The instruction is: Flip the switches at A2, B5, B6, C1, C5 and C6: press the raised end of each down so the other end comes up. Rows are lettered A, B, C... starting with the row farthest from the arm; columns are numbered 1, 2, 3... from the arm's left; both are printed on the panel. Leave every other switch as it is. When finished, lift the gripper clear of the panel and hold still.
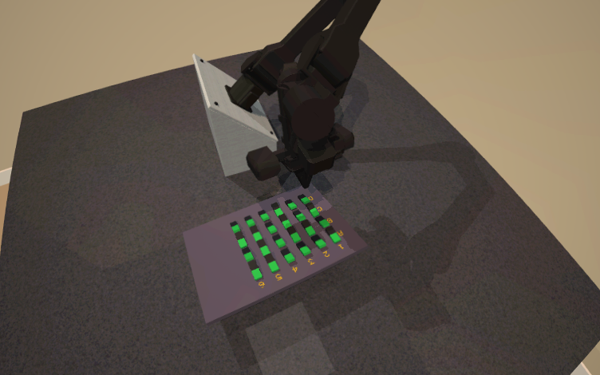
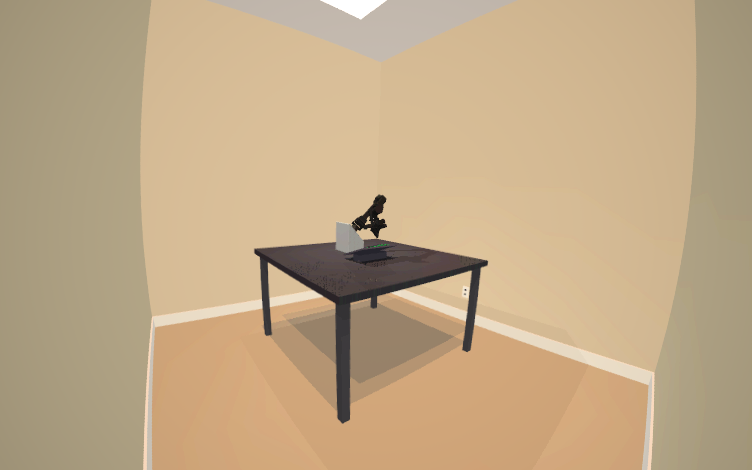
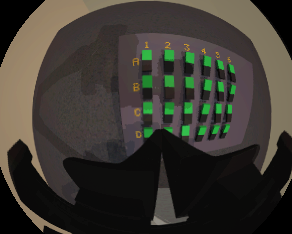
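A dark robot arm (image 1: 311, 69) reaches down over a dark table (image 1: 83, 186). A flat purple switch panel (image 1: 227, 274) lies near the middle of the table, slightly toward its near edge as seen from above, skewed to the table's edges. It carries a grid of small rocker switches (image 1: 277, 234), each half green and half black, with orange row letters and column numbers printed along two sides.

The gripper (image 1: 303, 178) points down at the panel's arm-side edge, beside the column 1 end. Its jaws are pressed fully together with nothing between them, probably so the closed tips act as a single poking finger for pressing a raised switch end.

In the wrist view, the closed tips sit just below row D near columns 1 and 2, so a row D switch looks like the likely target. A pale grey wedge-shaped block (image 1: 232, 135) stands behind the panel, toward the table's far edge.
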You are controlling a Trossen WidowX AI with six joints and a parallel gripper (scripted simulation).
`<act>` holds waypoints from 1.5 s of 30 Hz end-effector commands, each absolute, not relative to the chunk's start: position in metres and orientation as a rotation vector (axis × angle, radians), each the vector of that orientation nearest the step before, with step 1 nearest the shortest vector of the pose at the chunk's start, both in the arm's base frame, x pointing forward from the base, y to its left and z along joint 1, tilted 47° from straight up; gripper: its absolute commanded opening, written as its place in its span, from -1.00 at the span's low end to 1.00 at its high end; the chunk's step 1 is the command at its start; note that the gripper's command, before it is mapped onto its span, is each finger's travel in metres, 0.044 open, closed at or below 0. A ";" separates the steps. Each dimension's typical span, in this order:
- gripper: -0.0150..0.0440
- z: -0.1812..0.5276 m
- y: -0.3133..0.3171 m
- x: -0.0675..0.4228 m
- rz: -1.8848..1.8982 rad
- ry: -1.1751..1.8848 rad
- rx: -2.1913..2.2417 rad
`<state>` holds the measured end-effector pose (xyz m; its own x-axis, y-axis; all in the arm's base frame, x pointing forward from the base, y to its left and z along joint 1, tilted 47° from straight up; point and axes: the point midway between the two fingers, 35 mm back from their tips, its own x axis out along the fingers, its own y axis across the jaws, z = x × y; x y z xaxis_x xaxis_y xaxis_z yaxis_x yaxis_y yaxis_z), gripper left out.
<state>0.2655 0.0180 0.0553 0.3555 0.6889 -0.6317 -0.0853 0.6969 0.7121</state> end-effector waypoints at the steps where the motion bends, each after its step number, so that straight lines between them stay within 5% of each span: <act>1: -0.49 0.060 0.030 0.255 0.546 1.109 0.660; 45: -0.49 0.023 0.072 0.274 0.538 1.083 0.668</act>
